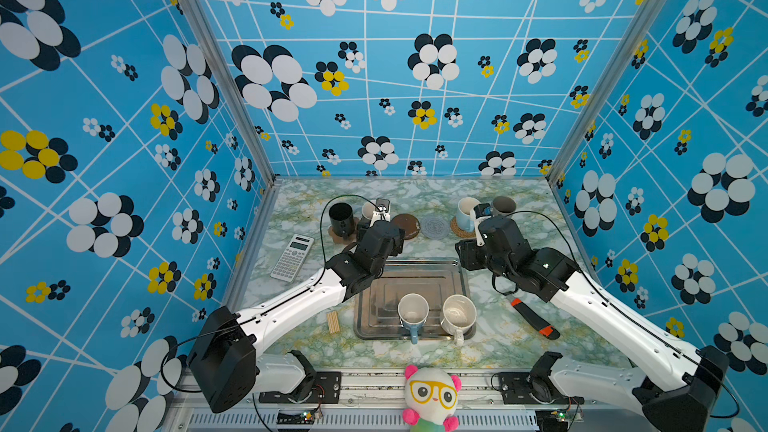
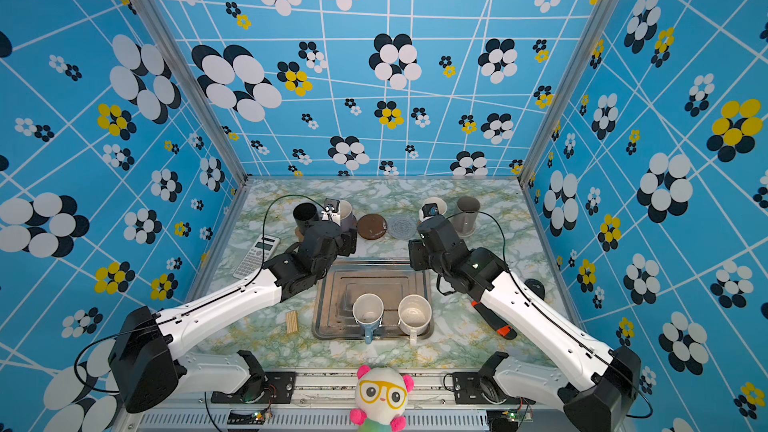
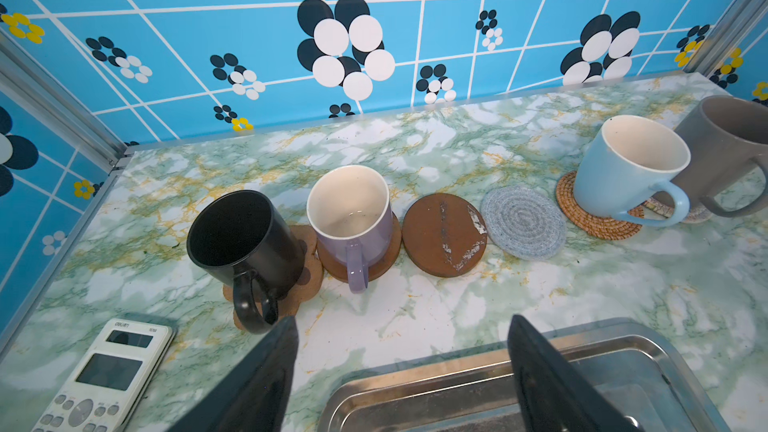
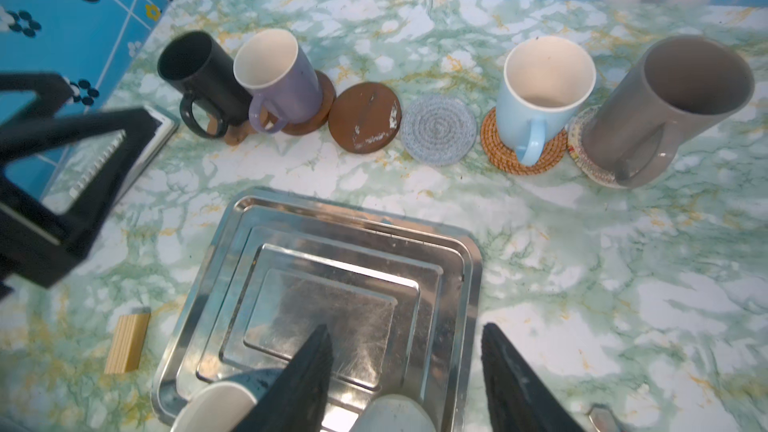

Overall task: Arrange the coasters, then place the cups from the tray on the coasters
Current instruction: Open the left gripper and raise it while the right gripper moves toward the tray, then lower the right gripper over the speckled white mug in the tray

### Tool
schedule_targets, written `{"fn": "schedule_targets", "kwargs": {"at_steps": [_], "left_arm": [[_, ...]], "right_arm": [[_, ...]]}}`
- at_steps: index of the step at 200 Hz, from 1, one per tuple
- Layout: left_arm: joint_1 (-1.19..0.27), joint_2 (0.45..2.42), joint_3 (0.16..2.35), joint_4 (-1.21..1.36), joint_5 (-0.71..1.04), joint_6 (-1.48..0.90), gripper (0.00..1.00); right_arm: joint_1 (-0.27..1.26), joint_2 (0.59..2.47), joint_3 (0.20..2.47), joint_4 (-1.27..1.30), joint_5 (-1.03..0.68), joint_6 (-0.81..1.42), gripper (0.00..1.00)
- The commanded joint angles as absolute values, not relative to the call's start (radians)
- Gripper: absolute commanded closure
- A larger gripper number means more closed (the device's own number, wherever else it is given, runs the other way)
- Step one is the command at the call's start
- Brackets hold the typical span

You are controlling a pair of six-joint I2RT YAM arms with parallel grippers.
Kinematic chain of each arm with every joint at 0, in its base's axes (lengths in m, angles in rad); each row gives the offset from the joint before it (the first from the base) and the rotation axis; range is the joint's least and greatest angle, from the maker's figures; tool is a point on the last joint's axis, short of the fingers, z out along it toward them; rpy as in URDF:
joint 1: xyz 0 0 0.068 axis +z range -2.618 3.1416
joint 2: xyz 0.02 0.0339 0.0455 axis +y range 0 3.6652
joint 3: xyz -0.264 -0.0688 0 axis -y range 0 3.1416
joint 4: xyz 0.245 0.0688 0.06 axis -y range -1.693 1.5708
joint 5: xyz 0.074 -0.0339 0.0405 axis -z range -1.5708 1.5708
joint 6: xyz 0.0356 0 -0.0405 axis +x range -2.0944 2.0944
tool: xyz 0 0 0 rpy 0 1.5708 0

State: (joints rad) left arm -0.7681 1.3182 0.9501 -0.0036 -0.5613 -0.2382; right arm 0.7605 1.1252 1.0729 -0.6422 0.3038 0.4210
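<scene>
- The left tool (image 3: 402,326) has its jaws spread wide with nothing between them. It hangs over the counter (image 3: 415,305), just past the far rim of the tray (image 3: 457,371).
- Just ahead of it, the lavender mug (image 3: 353,218) stands on a dark brown disc coaster (image 3: 386,255).
- To that side, the black mug (image 3: 245,238) sits on the paw-shaped coaster (image 3: 313,270), handle toward the tool.
- On the other side of the lavender mug lie a bare brown disc (image 3: 442,234) and a bare grey-blue woven coaster (image 3: 523,222), just beside each other.
- The right tool (image 4: 405,328) is also open and empty, hanging above the tray's right rim.
- Ahead of it, a light blue mug (image 4: 540,93) stands on the rattan coaster (image 4: 498,147).
- Next to that one, the grey mug (image 4: 665,110) stands on the pale beige coaster (image 4: 577,139).
- Behind the right tool's fingers, two cups stand upright in the near end of the tray: a second light blue mug (image 1: 412,311) and the white mug (image 1: 458,315).
- A calculator (image 3: 104,376) lies beside the left tool.
</scene>
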Motion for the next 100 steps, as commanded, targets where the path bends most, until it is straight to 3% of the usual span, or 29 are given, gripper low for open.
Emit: {"fn": "schedule_targets", "kwargs": {"at_steps": [1, 51, 100], "left_arm": [[-0.766, 1.276, 0.921, 0.045, -0.571, -0.221, 0.18], [-0.722, 1.214, 0.832, 0.107, -0.555, -0.246, 0.18], [-0.669, 1.205, 0.811, 0.087, -0.487, -0.278, 0.17]], "right_arm": [[0.828, 1.073, 1.002, -0.748, 0.397, 0.500, 0.41], [0.936, 0.991, 0.964, -0.872, 0.467, 0.636, 0.41], [1.047, 1.028, 0.955, -1.007, 0.494, 0.763, 0.41]]}}
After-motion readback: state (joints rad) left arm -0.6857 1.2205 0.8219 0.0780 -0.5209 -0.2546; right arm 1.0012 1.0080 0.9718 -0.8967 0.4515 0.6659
